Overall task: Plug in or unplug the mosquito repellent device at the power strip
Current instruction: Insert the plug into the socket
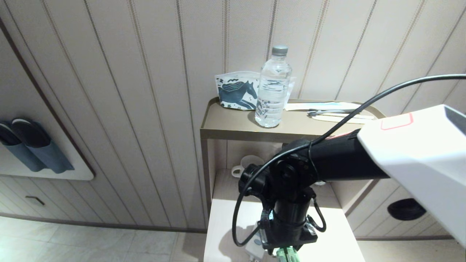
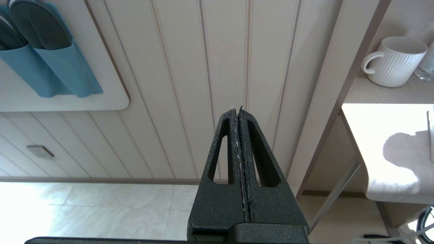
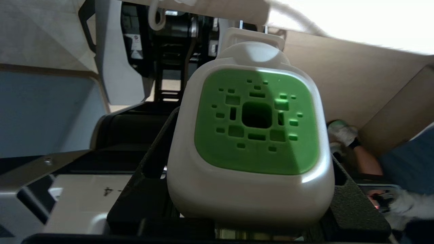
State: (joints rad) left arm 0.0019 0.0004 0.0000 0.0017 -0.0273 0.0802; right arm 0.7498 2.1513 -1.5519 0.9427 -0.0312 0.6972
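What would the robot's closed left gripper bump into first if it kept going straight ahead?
Probably the beige panelled wall: the left gripper points straight at it, and nothing shows in between, though the depth is hard to judge.

Beyond the right gripper (image 1: 285,254), the pale tabletop (image 1: 225,225) holds the white power strip; farther ahead, a white ribbed mug (image 1: 249,163) occupies the shelf.

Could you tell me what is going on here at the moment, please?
The right hand is closed around the mosquito repellent device, its white and green top facing the wrist camera and its prongs clear of any socket. In the head view the right arm reaches down over the pale lower table. The left hand is shut and idle beside the shelf unit.
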